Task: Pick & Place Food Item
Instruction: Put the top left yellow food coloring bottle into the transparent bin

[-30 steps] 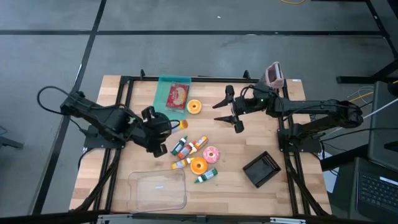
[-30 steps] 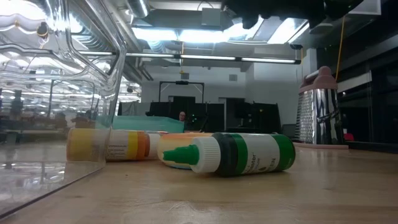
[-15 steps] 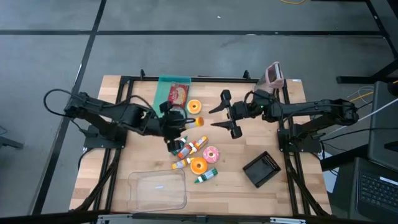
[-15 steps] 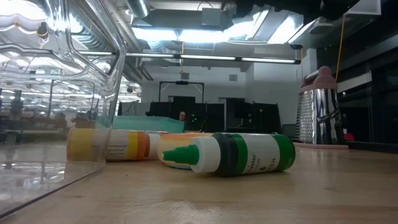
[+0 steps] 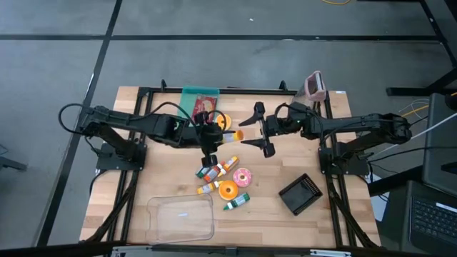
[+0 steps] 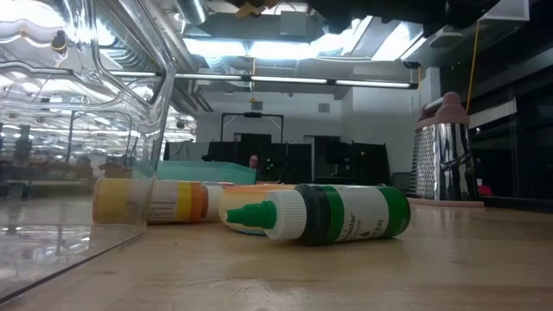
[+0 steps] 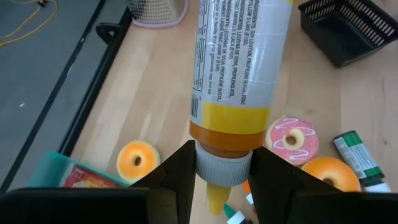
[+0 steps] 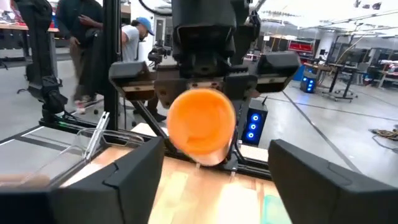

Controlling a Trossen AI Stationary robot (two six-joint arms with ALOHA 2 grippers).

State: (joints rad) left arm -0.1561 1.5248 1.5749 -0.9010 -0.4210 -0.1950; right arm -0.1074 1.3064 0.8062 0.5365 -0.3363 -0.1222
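Observation:
My left gripper [image 5: 213, 135] is above the table's middle, shut on a sauce bottle [image 5: 230, 134] with a white label, an orange band and a white cap [image 7: 239, 68]. The bottle's round orange base [image 8: 200, 127] faces my right gripper [image 5: 261, 130]. That gripper is open and close in front of the base, one finger [image 8: 134, 177] on either side of it and apart from it. More small bottles [image 5: 216, 168], a green-capped bottle [image 6: 333, 214] and toy donuts [image 5: 242, 176] lie on the table below. My left gripper pinches the bottle's white cap collar [image 7: 224, 163] between its two fingers, which lie across the neck, the yellow nozzle pointing back between them. The bottle sticks out past the fingertips toward the table's right, lifted clear of the table.
A clear plastic container [image 5: 181, 218] stands at the near edge. A black basket [image 5: 300, 194] is at the near right and a metal grater [image 5: 314, 86] at the far right. A teal tray with a red packet [image 5: 200, 107] lies at the back, next to an orange donut [image 5: 223, 122].
My left gripper has carried the bottle from the left of the pile toward the table's right and far side, up to my right gripper. It has rolled on the way, and the bottle's base now points at the right gripper.

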